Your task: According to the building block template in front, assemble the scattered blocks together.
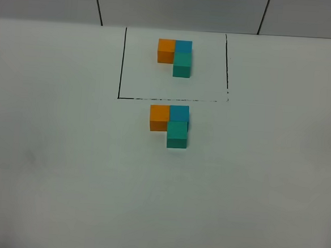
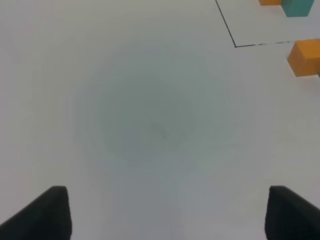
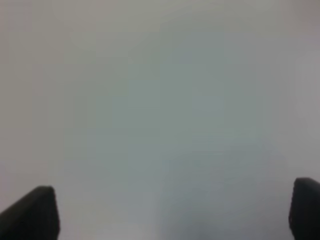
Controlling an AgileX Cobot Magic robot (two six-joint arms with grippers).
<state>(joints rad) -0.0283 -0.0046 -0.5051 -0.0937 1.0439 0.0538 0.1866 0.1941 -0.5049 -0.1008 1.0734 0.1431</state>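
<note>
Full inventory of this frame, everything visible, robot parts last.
Template cubes: 3, orange, blue, teal-green; L-shape inside the frame, far side of table.
Drawn frame: 1, thin black line; around the template, near edge broken.
Loose cubes: 3, orange, blue, teal-green; touching in the same L-shape, just outside the frame's near edge.
Table: 1, white; under everything.
Wall panels: grey, dark seams; behind the table.
Left pincer: 1, black, open, empty; over bare table.
Right pincer: 1, black, open, empty; over bare table.

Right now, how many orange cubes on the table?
2. One orange cube sits inside the black drawn frame, the far-left piece of that trio. The other orange cube is just outside the frame's near edge, left end of the assembled trio. None appear hidden.
</note>
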